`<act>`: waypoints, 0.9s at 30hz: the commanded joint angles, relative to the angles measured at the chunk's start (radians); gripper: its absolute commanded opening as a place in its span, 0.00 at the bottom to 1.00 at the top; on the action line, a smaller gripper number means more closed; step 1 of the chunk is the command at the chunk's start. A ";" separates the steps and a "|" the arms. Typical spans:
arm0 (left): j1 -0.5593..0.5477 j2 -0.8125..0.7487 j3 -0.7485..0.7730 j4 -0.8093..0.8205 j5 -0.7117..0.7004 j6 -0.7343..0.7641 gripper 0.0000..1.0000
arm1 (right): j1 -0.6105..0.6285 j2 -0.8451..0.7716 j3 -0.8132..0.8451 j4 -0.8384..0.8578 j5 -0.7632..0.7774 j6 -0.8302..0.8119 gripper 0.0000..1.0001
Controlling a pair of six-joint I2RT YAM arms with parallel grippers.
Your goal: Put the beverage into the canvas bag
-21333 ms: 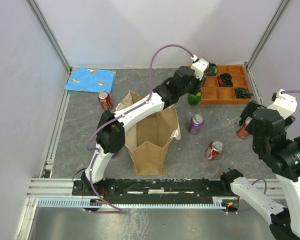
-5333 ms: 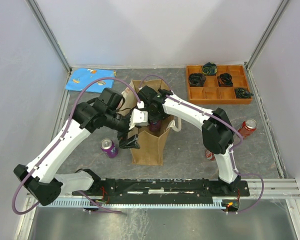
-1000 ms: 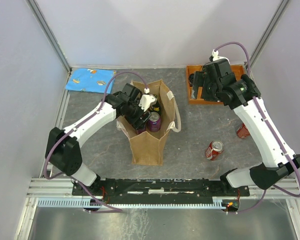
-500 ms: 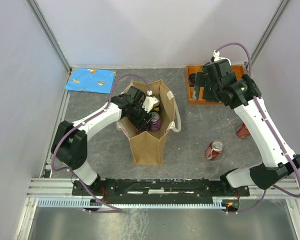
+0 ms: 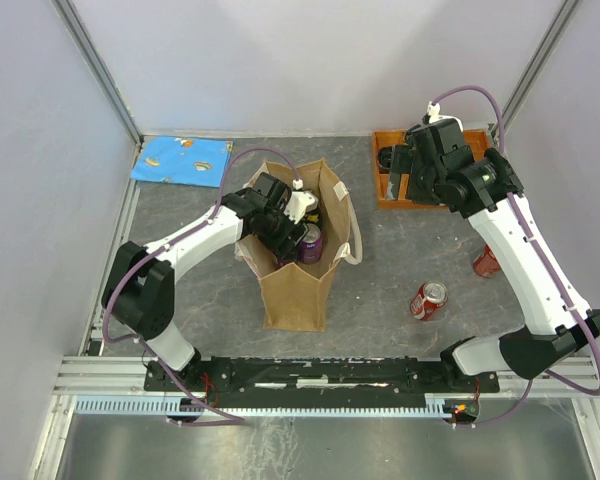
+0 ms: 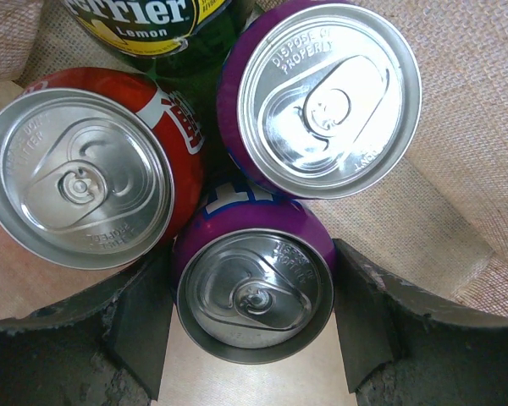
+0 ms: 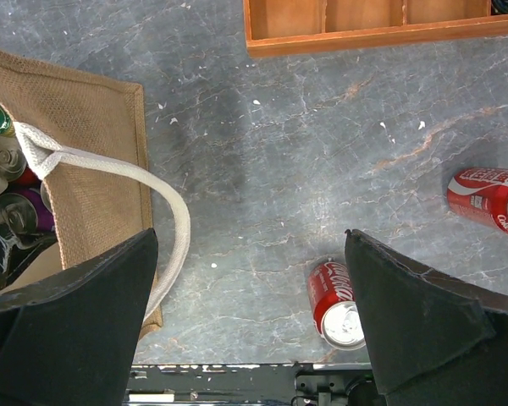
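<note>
The tan canvas bag point(image 5: 298, 290) stands open in the middle of the table, its cream rope handle point(image 7: 165, 211) hanging over the right side. My left gripper point(image 6: 252, 317) reaches down inside it, opening around an upright purple can point(image 6: 254, 292), one dark finger point(image 6: 140, 313) on each side. Beside that can in the bag stand a second purple can point(image 6: 326, 101), a red can point(image 6: 80, 178) and a green Perrier bottle point(image 6: 169, 34). My right gripper point(image 7: 250, 321) hangs open and empty, high above the table right of the bag.
A red can point(image 5: 428, 299) stands on the grey table right of the bag, and another red can point(image 5: 485, 262) stands near the right wall. A wooden compartment tray point(image 5: 420, 200) sits at the back right, a blue cloth point(image 5: 182, 160) at the back left.
My left arm has moved across from near the tray and down, with the gripper and purple can now inside the bag's mouth. The right arm has swung from the right side towards the tray.
</note>
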 commanded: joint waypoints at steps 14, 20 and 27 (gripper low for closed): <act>0.001 -0.063 0.142 -0.044 0.003 -0.040 0.99 | -0.024 -0.011 -0.017 -0.009 -0.020 -0.014 0.99; 0.001 -0.123 0.234 -0.093 0.054 -0.049 0.99 | -0.054 -0.013 -0.079 -0.040 -0.049 -0.010 0.99; 0.003 -0.279 0.222 -0.013 0.096 -0.125 0.99 | -0.125 -0.080 -0.333 -0.071 -0.174 0.006 0.99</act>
